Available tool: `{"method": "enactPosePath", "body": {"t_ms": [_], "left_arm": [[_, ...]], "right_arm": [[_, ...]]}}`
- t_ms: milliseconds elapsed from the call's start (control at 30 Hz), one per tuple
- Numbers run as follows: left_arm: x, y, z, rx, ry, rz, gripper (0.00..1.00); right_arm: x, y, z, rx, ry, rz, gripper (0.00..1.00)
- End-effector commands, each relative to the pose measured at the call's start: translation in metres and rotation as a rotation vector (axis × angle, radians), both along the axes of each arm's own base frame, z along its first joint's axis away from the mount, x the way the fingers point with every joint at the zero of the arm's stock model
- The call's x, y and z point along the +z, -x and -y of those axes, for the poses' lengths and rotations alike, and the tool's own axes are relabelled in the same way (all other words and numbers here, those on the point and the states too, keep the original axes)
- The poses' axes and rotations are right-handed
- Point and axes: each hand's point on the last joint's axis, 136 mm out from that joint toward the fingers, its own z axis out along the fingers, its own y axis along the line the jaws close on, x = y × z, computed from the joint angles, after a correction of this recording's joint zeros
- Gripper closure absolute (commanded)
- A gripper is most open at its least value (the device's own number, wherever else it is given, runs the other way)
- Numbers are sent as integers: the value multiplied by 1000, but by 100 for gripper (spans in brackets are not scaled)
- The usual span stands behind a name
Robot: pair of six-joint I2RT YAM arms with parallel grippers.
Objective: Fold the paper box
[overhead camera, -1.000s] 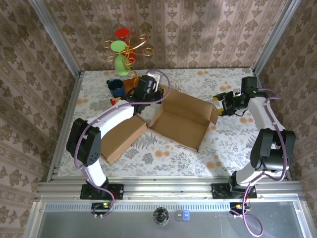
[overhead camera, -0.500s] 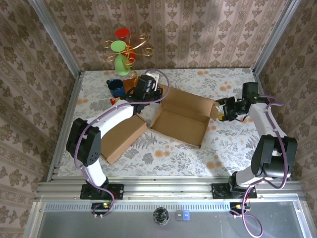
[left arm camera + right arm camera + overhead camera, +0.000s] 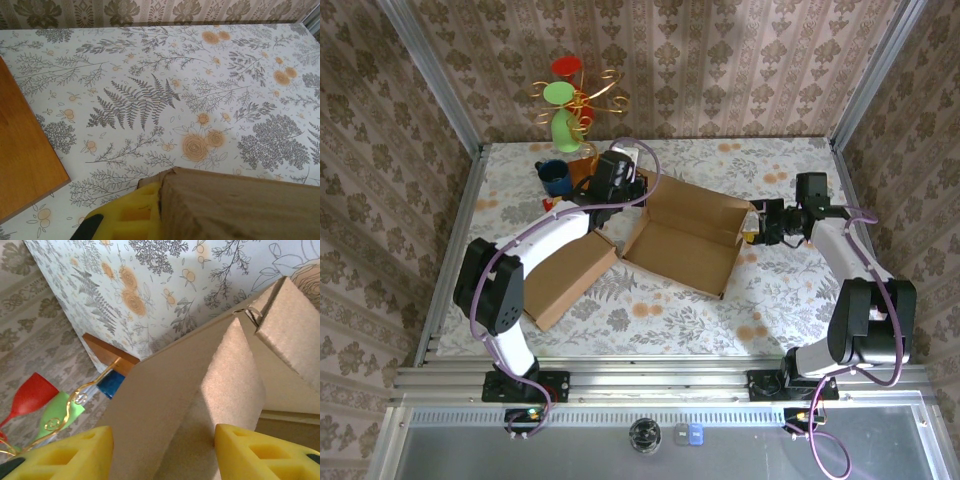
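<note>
right hand (image 3: pixel 752 226) sits at the right end of the paper box (image 3: pixel 685 245). in its wrist view the yellow pads (image 3: pixel 55 455) are spread wide apart, and an upright cardboard flap (image 3: pixel 230 375) stands in the gap between them without being pinched.

left hand (image 3: pixel 638 190) is at the box's far left corner. its wrist view shows one yellow pad (image 3: pixel 127 217) lying against the outer face of a cardboard wall (image 3: pixel 240 205). the other finger is hidden behind the card, so i cannot tell whether the wall is pinched.

the box lies open near the middle of the floral worktop (image 3: pixel 770 290), with its far and side walls raised. a closed cardboard box (image 3: pixel 570 280) lies just to its left, partly under the left arm. at the far left of the worktop a blue mug (image 3: pixel 555 178) stands beside a wooden board (image 3: pixel 25 160), near a gold wire stand (image 3: pixel 582 100) that carries red and green cups.
</note>
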Motion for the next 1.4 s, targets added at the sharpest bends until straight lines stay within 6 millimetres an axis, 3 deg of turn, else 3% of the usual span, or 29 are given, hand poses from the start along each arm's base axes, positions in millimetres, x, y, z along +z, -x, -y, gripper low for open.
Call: {"method": "enactPosePath", "body": {"t_ms": [0,300,533,733,967,1367], "left_arm": [[24,3,14,-11,85,29,100],[23,10,23,-37,181,2,100],[15,20,23,-54,299,-65,83],[13,35,21,-73,341,-106,77],[-9,54,13,-62,349,-178,76],[-42,71,4,-54,311,-269,75]], "right_arm": [[13,-9,-1,-41,-28,34,45],[12,-26,-2,52,43,139,55],[8,-27,-1,146,142,237,60],[13,-26,1,193,217,290,62],[3,-17,-7,272,295,291,63],[-7,-12,4,360,442,296,63]]}}
